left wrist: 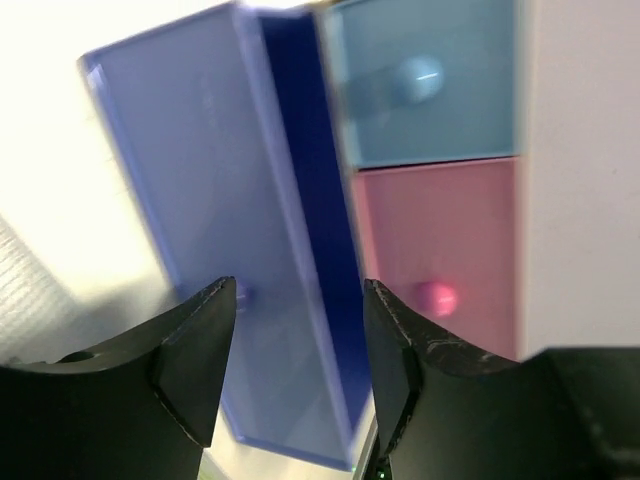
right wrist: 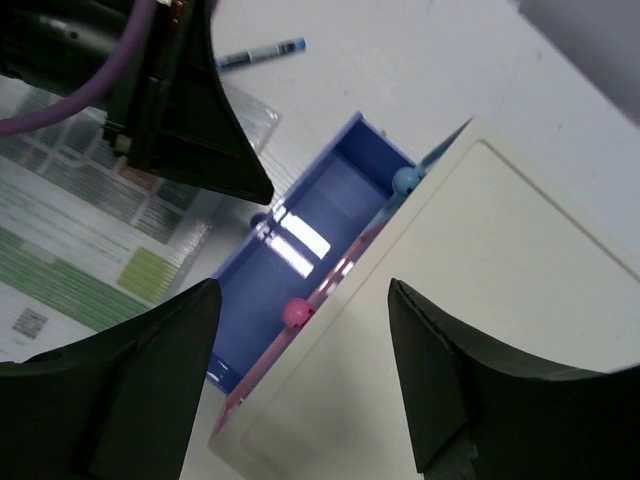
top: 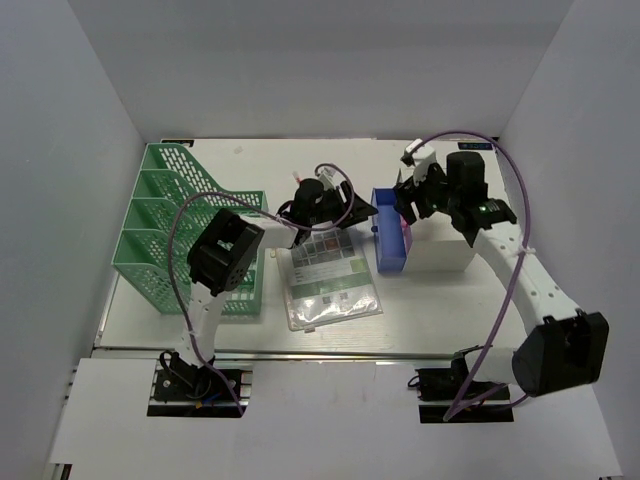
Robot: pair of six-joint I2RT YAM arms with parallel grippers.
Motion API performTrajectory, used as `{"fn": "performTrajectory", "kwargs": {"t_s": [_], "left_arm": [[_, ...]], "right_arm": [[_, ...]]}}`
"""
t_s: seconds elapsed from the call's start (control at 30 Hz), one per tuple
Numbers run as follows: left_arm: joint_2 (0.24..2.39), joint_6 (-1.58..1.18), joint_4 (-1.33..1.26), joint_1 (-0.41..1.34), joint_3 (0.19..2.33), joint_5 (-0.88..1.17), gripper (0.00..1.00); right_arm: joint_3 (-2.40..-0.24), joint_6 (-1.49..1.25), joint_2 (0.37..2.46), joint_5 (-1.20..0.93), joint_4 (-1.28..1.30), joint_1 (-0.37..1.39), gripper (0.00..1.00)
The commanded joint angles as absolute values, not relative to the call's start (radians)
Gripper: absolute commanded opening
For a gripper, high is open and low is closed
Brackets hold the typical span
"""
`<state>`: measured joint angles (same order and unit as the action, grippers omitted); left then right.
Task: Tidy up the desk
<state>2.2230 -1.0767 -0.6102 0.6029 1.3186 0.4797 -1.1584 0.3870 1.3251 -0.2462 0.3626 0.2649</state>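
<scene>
The bench (top: 440,300), spread before both arms, is judged partly organized — the blue drawer (top: 390,240) stands pulled out of the white box (top: 447,255), while a sleeved sheet (top: 330,280) and a pen (right wrist: 262,53) lie loose. The left claw (left wrist: 300,330) and right claw (right wrist: 305,300) are held wide and empty at the drawer.

Right, on the counter (top: 430,300): the file rack (top: 165,235) takes the left side, running front to back. In the middle a sleeve of papers (top: 330,280) lies flat, just right of the rack. Over on the right sits the drawer box (top: 445,252). A drawer (top: 390,232) juts out of its left face toward the sleeve, with two shut drawers (left wrist: 430,230) in the face above it. A pen (right wrist: 262,53) lies on the counter near the sleeve's corner. The left end effector (left wrist: 300,295) hangs behind the sleeve, facing the drawer. The right end effector (right wrist: 303,287) hovers over the box's left edge.
</scene>
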Motion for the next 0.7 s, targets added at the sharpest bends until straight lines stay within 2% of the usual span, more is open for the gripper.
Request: {"fn": "performTrajectory", "kwargs": {"t_s": [0.0,0.13,0.17,0.23,0.27,0.3,0.37,0.4,0.43,0.47,0.5,0.53,0.57,0.67], "left_arm": [[2.066,-0.964,-0.462,0.601,1.370,0.398,0.63],[1.975,-0.865,-0.330,0.592,1.353,0.319,0.57],[1.958,-0.845,-0.278,0.592,1.338,0.305,0.52],[1.912,-0.778,-0.214,0.592,1.322,0.241,0.41],[1.898,-0.750,-0.139,0.583,1.322,0.207,0.23],[1.885,-0.680,-0.091,0.583,1.334,0.169,0.13],[1.885,-0.609,0.066,0.583,1.376,0.048,0.01],[1.903,-0.530,0.115,0.574,1.449,0.025,0.02],[1.969,-0.493,0.174,0.563,1.506,0.014,0.06],[2.009,-0.451,0.292,0.563,1.570,-0.024,0.19],[2.049,-0.378,0.339,0.563,1.698,-0.037,0.29],[2.128,-0.344,0.391,0.563,1.760,-0.076,0.40],[2.166,-0.297,0.458,0.563,1.816,-0.095,0.57],[2.279,-0.246,0.543,0.563,1.992,-0.150,0.60]], "right_arm": [[-1.125,0.385,1.252,-0.348,0.281,0.262,0.72],[-1.086,0.377,1.220,-0.347,0.265,0.261,0.69],[-1.077,0.374,1.218,-0.348,0.259,0.261,0.68],[-1.043,0.356,1.209,-0.356,0.233,0.253,0.61],[-1.029,0.348,1.203,-0.360,0.221,0.253,0.54],[-1.005,0.341,1.198,-0.370,0.201,0.246,0.35],[-0.988,0.313,1.195,-0.396,0.183,0.241,0.10],[-0.979,0.307,1.195,-0.408,0.175,0.236,0.00],[-0.976,0.302,1.195,-0.414,0.172,0.235,0.00],[-0.976,0.302,1.193,-0.416,0.173,0.232,0.01],[-0.974,0.299,1.192,-0.414,0.172,0.230,0.13],[-0.971,0.298,1.187,-0.414,0.167,0.226,0.19],[-0.966,0.295,1.177,-0.414,0.166,0.222,0.28],[-0.948,0.287,1.138,-0.397,0.146,0.213,0.34]]}}
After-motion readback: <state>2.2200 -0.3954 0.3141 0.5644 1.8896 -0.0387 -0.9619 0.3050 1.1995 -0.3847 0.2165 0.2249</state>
